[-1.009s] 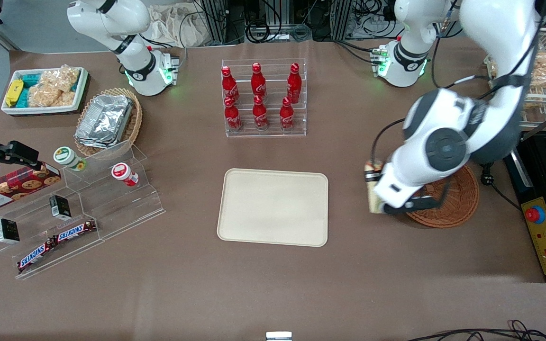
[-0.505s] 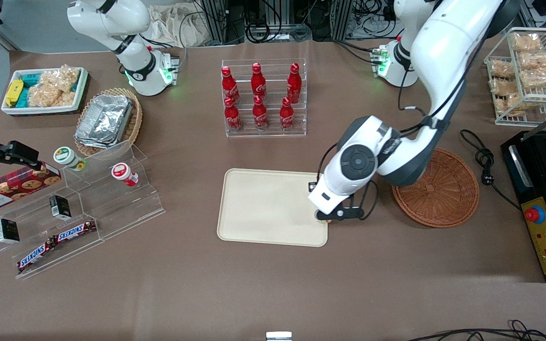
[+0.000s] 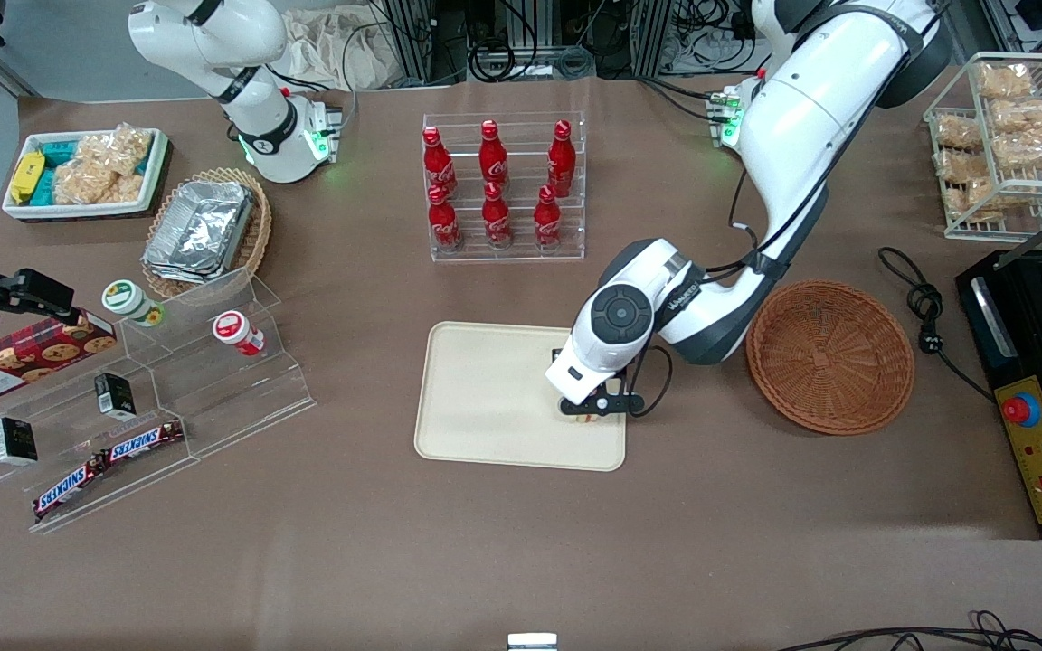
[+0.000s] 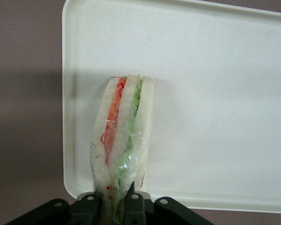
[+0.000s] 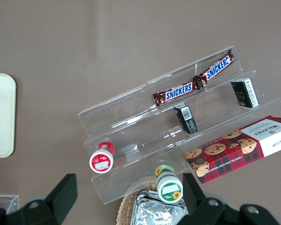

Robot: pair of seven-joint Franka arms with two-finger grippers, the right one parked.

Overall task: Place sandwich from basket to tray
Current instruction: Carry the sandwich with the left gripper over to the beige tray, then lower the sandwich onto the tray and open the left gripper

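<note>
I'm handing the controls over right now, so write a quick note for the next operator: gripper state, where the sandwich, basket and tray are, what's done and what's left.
Gripper: shut on the sandwich, hanging over the tray near its edge toward the basket.
Sandwich: wrapped in clear film, filling edge facing the wrist camera; whether it touches the tray yet cannot be told.
Basket: on the table beside the tray, nothing in it.
Done: sandwich lifted out and carried over the tray.
Left: lower it, open the gripper, pull the arm away.
</note>
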